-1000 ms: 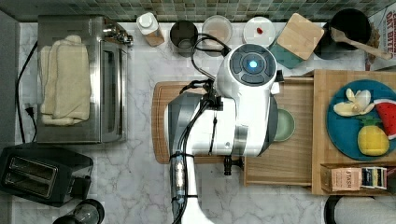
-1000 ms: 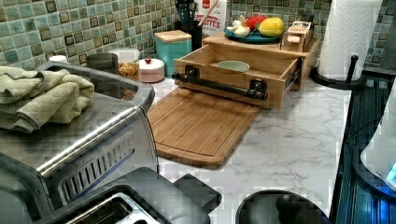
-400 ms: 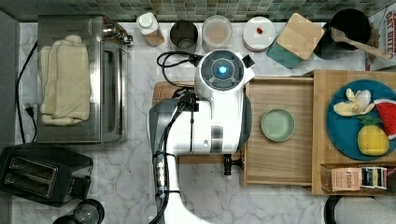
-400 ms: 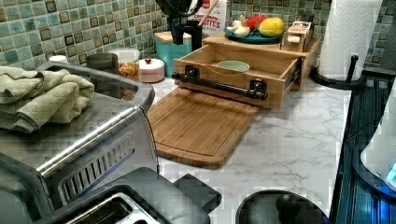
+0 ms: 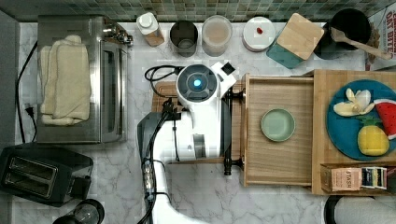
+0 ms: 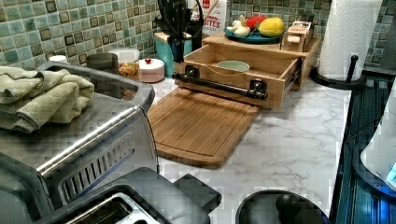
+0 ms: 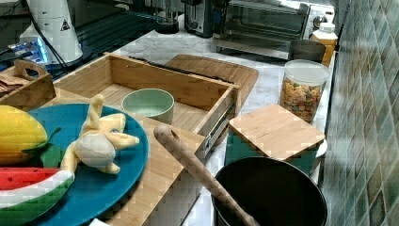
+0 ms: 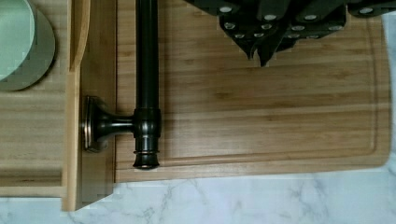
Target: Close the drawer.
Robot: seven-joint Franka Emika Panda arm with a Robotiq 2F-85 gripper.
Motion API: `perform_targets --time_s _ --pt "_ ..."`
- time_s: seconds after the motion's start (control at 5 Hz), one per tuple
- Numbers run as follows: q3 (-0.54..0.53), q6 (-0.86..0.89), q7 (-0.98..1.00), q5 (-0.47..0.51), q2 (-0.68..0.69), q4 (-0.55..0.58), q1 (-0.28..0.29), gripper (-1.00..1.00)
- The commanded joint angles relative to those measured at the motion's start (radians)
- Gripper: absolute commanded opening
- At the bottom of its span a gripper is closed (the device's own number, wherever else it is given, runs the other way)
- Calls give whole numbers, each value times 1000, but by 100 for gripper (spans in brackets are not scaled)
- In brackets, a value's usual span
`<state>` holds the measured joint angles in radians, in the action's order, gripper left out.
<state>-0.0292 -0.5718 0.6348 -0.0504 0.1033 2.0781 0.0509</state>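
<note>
While the top view hides the handle mostly under the white arm, the wrist view gives it plainly: a dark round metal bar on a flared knobbed post, fixed to the drawer front. Drawer sits pulled out in the centre-right of the top view, its front edge over the cutting board.

Gripper shows in the left view, upper centre, dark, hanging above the drawer's far-left corner, apart from the handle. Cannot tell how wide the fingers stand; the wrist view catches only dark finger parts at the frame edge, above the board.

Drawer: shallow light-wood box, plain grain, with side slide rails seen in the right view. Inside it a pale green bowl, round, matte.

Board: flat wood, rounded corners, a groove near the rim, lying on marble counter.

Around: cabinet top with a blue plate of toy fruit. Toaster oven with folded towels at the top view's left. Jars and a teal box with wood lid along the tiled wall. Paper towel roll upper right of the left view.
</note>
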Motion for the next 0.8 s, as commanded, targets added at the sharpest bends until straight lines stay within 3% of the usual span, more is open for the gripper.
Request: perform_targets --time_s 0.2,0.4,0.8 --pt "-13 -164 84 -104 12 220 -2 -100" --pt "0 -241 23 -170 17 258 5 -100" --pt "6 -320 23 -163 29 298 -17 -100"
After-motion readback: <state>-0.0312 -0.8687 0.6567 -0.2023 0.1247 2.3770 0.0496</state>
